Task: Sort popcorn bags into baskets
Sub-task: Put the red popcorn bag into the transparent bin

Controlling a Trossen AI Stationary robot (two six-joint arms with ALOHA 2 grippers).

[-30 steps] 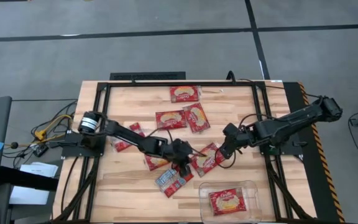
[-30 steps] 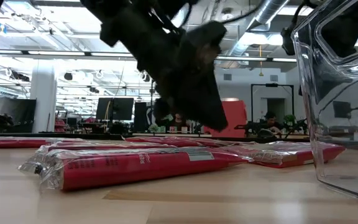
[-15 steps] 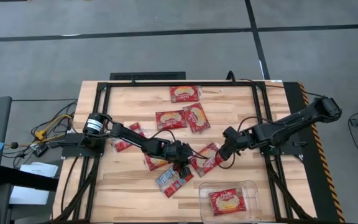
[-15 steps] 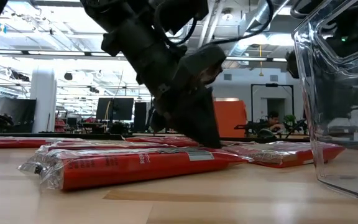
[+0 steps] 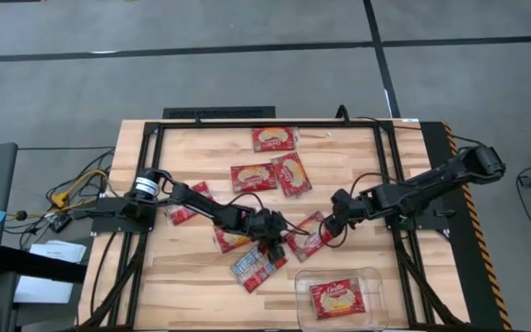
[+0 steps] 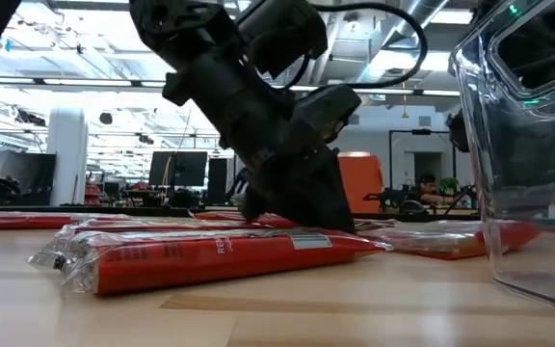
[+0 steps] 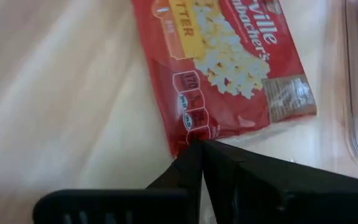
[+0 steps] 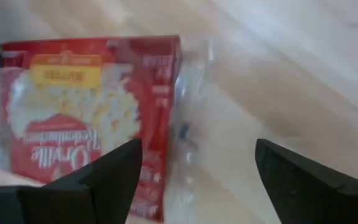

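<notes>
We see the left gripper (image 7: 199,144) closed, fingertips pressed together at the edge of a popcorn bag (image 5: 310,234) mid-table. The right gripper (image 8: 194,165) stands spread over the same bag. Nearby, the basket (image 5: 373,275) contains one bag (image 5: 336,299).

one bag (image 5: 336,299) in basket (image 5: 371,277), others on table (image 5: 192,281)

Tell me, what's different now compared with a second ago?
The left tool came down and shut on the corner of a popcorn bag. The right tool opened wider at the bag's other end. The basket and its packet stayed put.
</notes>
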